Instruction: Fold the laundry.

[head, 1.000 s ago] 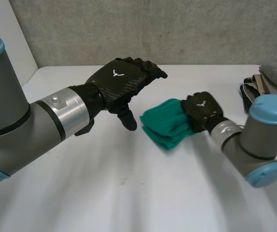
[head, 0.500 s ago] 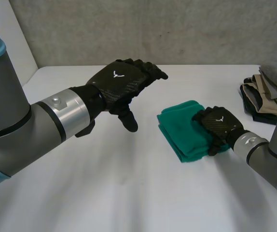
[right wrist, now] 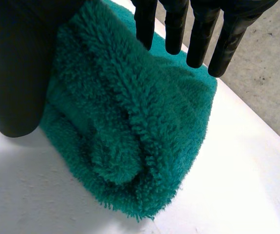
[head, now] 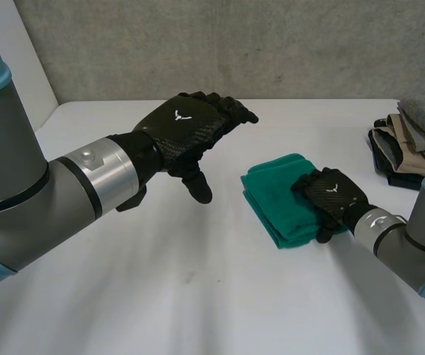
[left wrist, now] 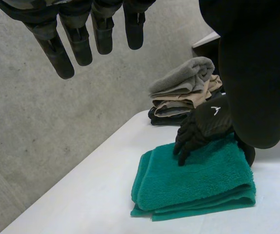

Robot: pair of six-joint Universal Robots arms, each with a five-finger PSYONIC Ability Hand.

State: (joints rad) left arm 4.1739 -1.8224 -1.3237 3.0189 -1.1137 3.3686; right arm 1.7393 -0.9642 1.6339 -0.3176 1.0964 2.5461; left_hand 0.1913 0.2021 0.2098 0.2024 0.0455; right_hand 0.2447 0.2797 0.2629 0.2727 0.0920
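Observation:
A folded green towel (head: 275,200) lies flat on the white table (head: 198,288), right of the middle. My right hand (head: 332,197) rests on the towel's right edge, open, its straight fingers (right wrist: 198,29) lying over the pile and the thumb beside it. The left wrist view has the same towel (left wrist: 193,185) with the right hand (left wrist: 204,127) on top of it. My left hand (head: 186,133) hovers above the table to the left of the towel, open, with its fingers (left wrist: 76,44) straight and holding nothing.
A stack of folded clothes (head: 412,137), grey on top with beige and dark pieces beneath, sits at the table's far right edge. A grey wall (head: 235,44) runs along the back of the table.
The right hand carried the towel a little to the right, set it flat and opened on it. The left hand stayed where it was.

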